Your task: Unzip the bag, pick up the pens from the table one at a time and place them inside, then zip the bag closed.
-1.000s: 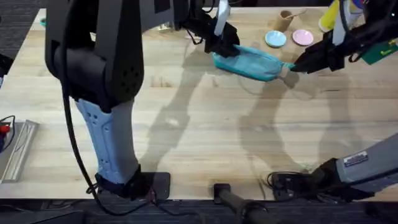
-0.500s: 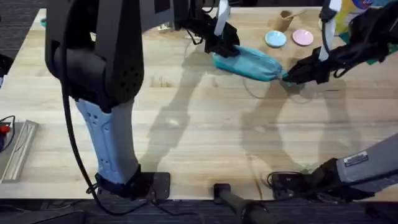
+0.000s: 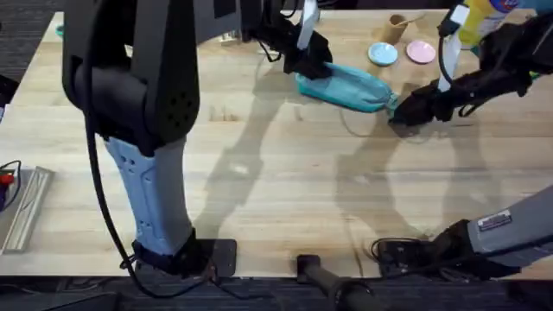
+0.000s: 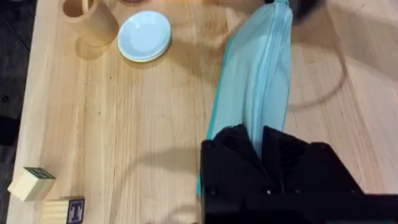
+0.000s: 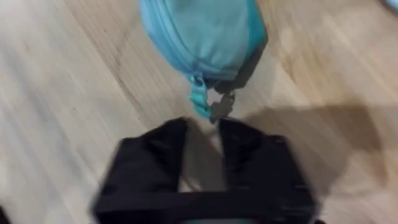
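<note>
Unzipping step: bag (image 3: 346,86) lying at far middle of table (image 3: 259,190), left claw (image 4: 258,146) clenched on one end. Right claw (image 5: 204,140) parted, seemingly just short of zipper pull (image 5: 221,107); next, pinching it.

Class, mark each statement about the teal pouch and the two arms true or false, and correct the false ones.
1. The left gripper is clamped on one end of the bag. True.
2. The right gripper has its jaws shut on the zipper pull. False: its jaws are open, just short of the pull.
3. A light-blue dish sits on the table beside the bag. True.
4. The bag stands upright. False: it lies flat on the table.
</note>
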